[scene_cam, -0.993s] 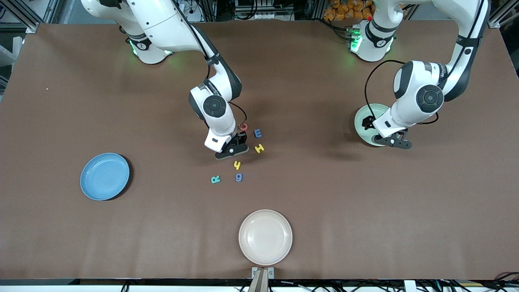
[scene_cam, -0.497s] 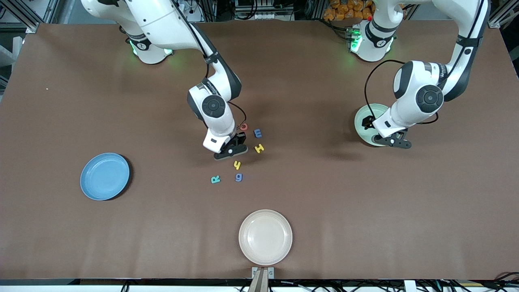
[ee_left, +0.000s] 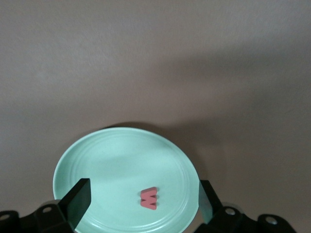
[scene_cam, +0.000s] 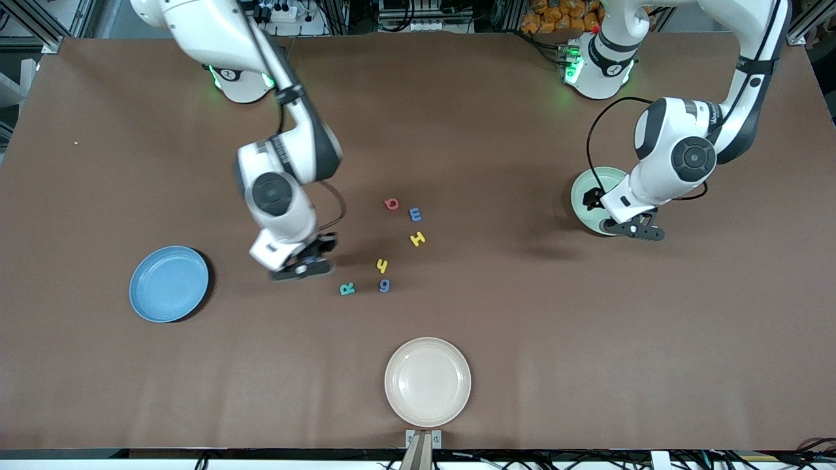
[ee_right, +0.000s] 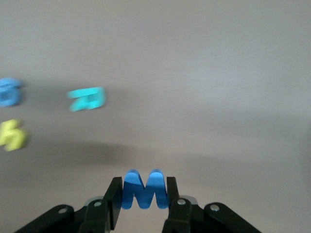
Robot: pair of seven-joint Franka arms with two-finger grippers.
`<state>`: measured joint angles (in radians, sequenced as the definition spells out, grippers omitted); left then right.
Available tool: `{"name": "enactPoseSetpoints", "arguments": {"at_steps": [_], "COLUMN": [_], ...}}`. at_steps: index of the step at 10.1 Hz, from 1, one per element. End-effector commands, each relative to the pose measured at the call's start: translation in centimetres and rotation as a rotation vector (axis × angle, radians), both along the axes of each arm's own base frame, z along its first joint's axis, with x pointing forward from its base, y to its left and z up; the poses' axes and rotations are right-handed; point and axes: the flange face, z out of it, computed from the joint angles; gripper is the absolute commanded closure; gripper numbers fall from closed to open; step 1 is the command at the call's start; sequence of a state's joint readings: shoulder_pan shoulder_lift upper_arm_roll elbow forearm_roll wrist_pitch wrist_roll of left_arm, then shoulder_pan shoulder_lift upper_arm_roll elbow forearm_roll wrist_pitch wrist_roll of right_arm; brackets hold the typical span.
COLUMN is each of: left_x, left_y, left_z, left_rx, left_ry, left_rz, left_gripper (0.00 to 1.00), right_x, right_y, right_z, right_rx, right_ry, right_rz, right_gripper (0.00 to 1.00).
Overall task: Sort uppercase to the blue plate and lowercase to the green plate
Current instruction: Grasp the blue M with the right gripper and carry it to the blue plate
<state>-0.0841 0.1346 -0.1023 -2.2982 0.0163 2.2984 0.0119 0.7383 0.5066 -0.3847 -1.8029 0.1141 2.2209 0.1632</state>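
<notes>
Right wrist view showed the right pincer (ee_right: pixel 144 201) narrowed on the blue W (ee_right: pixel 144 189), the letter clamped edgewise between both fingers and standing proud of the tips. In the front view this right pincer (scene_cam: pixel 302 266) hung over bare bench (scene_cam: pixel 588 365) between the letter cluster and the blue plate (scene_cam: pixel 168 284), which sat toward the right arm's end.

Loose on the bench: teal R (scene_cam: pixel 347 288), blue g (scene_cam: pixel 385 285), yellow y (scene_cam: pixel 382 265), yellow H (scene_cam: pixel 417 239), blue E-shaped letter (scene_cam: pixel 415 213), red round letter (scene_cam: pixel 391 204). All lay apart from one another, none on a plate.

The left pincer (ee_left: pixel 143 196) stood wide over the green plate (ee_left: pixel 102 160), which carried the red w (ee_left: pixel 148 198) flat inside the rim. That arm waited; in the front view the left pincer (scene_cam: pixel 632 228) covered the near edge of the plate (scene_cam: pixel 591 186).

A cream plate (scene_cam: pixel 428 382) sat nearest the front camera, empty and no part of the sort.

Judgement: step in hand was carrying the W to the blue plate. To do it well:
- hold the grip firm; foam is light and could twist between the fingers.
- come over the plate's middle, not its rim, so the letter cannot bounce out.
- lower close to the plate floor before opening.
- lift straight up afterwards, in case the foam clings to a finger.
</notes>
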Motion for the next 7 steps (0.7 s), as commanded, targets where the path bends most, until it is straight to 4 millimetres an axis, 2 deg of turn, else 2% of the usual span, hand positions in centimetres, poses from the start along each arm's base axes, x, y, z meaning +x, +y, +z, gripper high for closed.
{"name": "enactPoseSetpoints", "arguments": {"at_steps": [1, 4, 6, 7], "left_x": [0.3, 0.3, 0.4, 0.4], "left_y": [-0.9, -3.4, -5.7, -7.3], "left_z": [0.9, 1.0, 0.9, 1.1], "left_rx": [0.016, 0.016, 0.016, 0.013], "left_ry": [-0.006, -0.013, -0.017, -0.023], "left_rz": [0.029, 0.051, 0.077, 0.097], "left_gripper": [0.02, 0.02, 0.02, 0.02], "right_x": [2.7, 4.5, 4.7, 4.6], "right_y": [-9.0, -20.6, -27.4, -29.8], "right_z": [-0.2, -0.5, -1.1, -1.4], "right_rx": [-0.004, 0.003, 0.005, 0.008], "right_ry": [0.013, 0.03, 0.045, 0.053], "right_rz": [-0.029, -0.065, -0.05, -0.037], "right_gripper": [1.0, 1.0, 1.0, 1.0]}}
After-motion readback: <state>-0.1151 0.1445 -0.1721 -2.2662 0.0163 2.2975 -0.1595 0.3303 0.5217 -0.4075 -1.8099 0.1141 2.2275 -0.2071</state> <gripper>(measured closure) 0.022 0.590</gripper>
